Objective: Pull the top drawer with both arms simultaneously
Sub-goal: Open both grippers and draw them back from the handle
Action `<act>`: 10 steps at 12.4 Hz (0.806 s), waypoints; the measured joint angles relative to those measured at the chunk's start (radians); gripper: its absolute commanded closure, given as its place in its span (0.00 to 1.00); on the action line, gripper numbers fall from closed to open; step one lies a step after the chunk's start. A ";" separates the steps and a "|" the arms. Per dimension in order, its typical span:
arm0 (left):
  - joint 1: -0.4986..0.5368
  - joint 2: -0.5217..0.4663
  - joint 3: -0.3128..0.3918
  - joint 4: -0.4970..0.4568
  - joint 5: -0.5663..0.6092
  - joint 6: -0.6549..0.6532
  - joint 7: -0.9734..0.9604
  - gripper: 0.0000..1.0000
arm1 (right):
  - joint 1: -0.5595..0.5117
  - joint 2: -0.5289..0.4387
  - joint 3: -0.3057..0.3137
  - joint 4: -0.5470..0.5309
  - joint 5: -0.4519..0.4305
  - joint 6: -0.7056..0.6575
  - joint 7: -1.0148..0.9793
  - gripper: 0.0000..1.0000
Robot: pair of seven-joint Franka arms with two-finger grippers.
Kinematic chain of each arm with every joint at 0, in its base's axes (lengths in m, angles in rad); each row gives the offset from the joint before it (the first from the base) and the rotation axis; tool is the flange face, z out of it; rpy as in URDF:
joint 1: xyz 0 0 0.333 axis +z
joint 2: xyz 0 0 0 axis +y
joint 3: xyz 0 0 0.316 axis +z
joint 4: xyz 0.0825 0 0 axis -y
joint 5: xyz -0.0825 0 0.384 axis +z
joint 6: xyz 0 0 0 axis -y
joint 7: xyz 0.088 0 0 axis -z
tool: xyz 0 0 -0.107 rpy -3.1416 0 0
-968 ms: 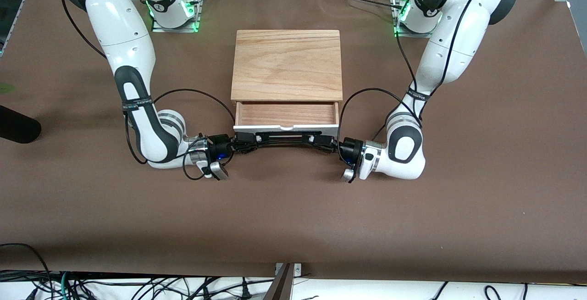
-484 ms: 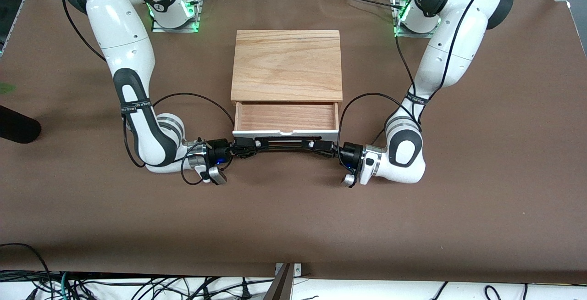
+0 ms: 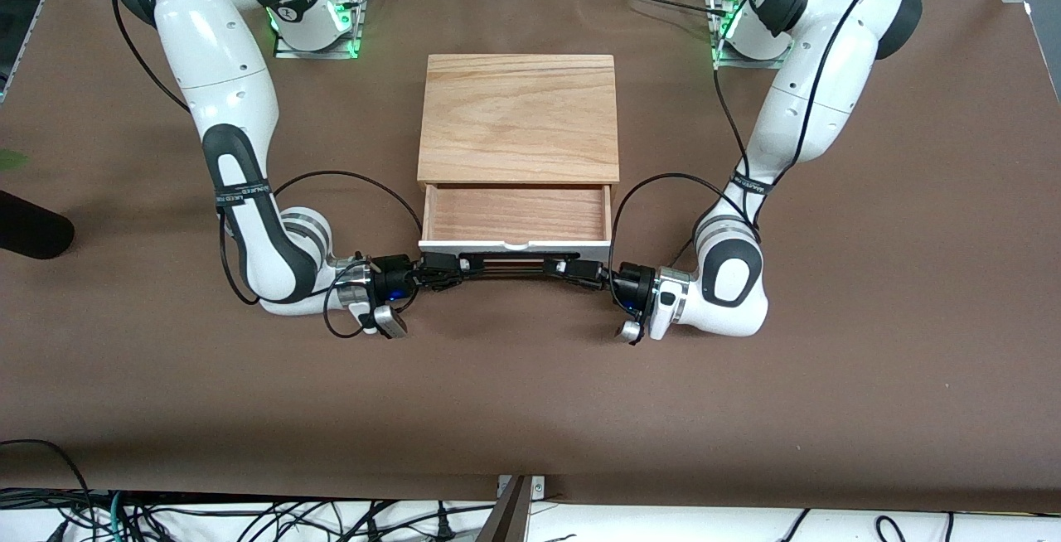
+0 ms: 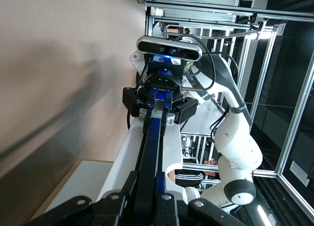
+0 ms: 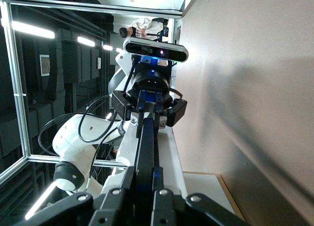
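The top drawer point(image 3: 515, 215) stands pulled out of the cabinet, its reddish wood inside showing and its white front panel point(image 3: 514, 245) facing the front camera. Its thin black bar handle point(image 3: 514, 264) runs along the panel. My left gripper point(image 3: 580, 270) is shut on the handle's end toward the left arm. My right gripper point(image 3: 443, 267) is shut on the end toward the right arm. In the left wrist view the jaws point(image 4: 147, 196) clamp the bar point(image 4: 154, 137), with the right gripper point(image 4: 162, 100) at its other end. The right wrist view shows its jaws point(image 5: 145, 196) clamped on the bar point(image 5: 145, 147).
The light-wood cabinet lid point(image 3: 520, 115) lies above the drawer, between the two arm bases. A black rounded object point(image 3: 29, 231) lies at the table edge toward the right arm's end. Cables point(image 3: 249, 517) hang below the table edge nearest the front camera.
The drawer has slid a little farther out toward the front camera. Both grippers have moved the same way with the handle held between their fingers.
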 measured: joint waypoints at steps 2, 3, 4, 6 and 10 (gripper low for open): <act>0.002 0.000 0.000 0.000 -0.001 -0.007 -0.003 0.00 | -0.010 0.001 -0.003 0.012 0.030 0.045 0.001 0.32; 0.007 -0.001 -0.002 0.002 -0.007 -0.023 -0.003 0.00 | -0.044 0.004 -0.013 0.041 0.045 0.086 0.019 0.01; 0.009 -0.002 -0.005 0.005 -0.011 -0.029 -0.003 0.00 | -0.082 0.009 -0.018 0.064 0.045 0.088 0.030 0.00; 0.015 -0.006 -0.009 0.007 -0.012 -0.048 -0.003 0.00 | -0.117 0.015 -0.018 0.074 0.045 0.081 0.032 0.00; 0.021 -0.007 -0.010 0.007 -0.012 -0.057 0.005 0.00 | -0.099 0.018 -0.023 0.077 0.041 0.089 0.032 0.00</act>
